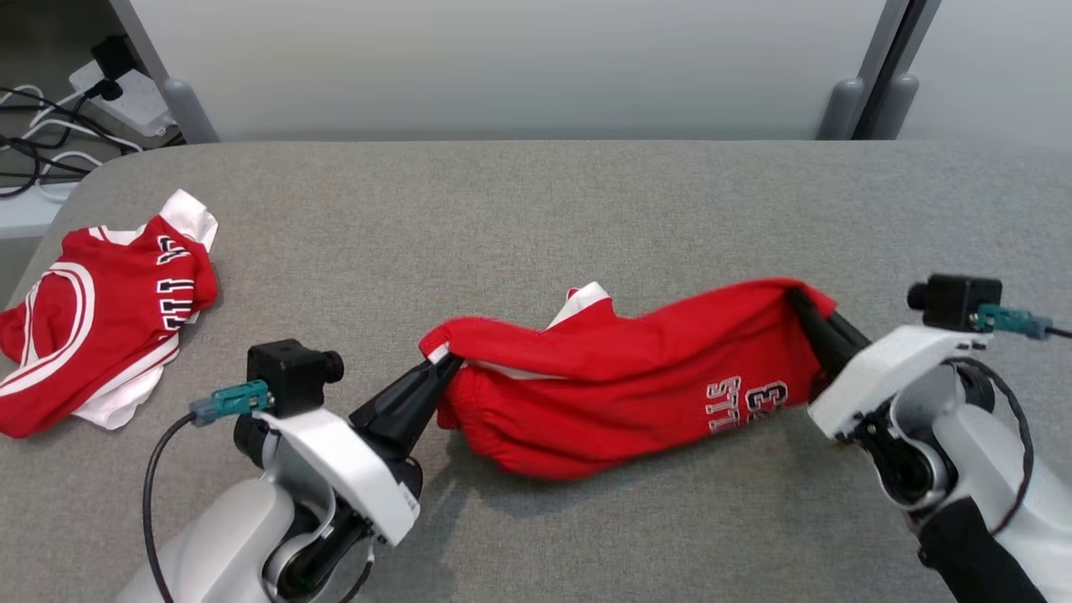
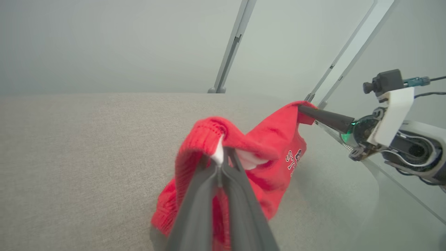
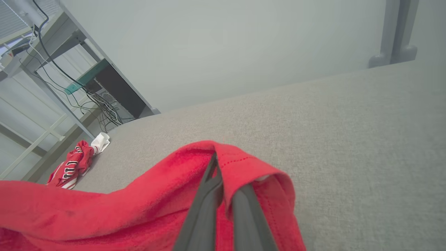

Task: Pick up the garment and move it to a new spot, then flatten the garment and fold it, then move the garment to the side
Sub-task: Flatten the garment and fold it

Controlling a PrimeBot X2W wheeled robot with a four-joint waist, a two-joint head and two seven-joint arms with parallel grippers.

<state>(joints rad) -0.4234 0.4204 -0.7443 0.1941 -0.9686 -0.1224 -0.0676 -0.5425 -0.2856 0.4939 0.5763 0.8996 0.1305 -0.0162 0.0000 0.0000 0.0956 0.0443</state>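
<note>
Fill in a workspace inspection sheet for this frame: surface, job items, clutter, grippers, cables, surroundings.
Surface: grey fabric-covered tabletop.
Job's things: red garment stretched between both grippers, bunched and sagging.
Clutter: second red-and-white garment crumpled at the table's left edge.
Grippers: left gripper shut on the garment's left end; right gripper shut on its right end.
Cables: black and white cables and a power strip beyond the left corner.
Surroundings: pale wall panel, grey posts.

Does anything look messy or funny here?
Nothing is broken or spilled. The red garment sags bunched between the left hand and right hand, and a second garment lies crumpled at the left edge of the table.
</note>
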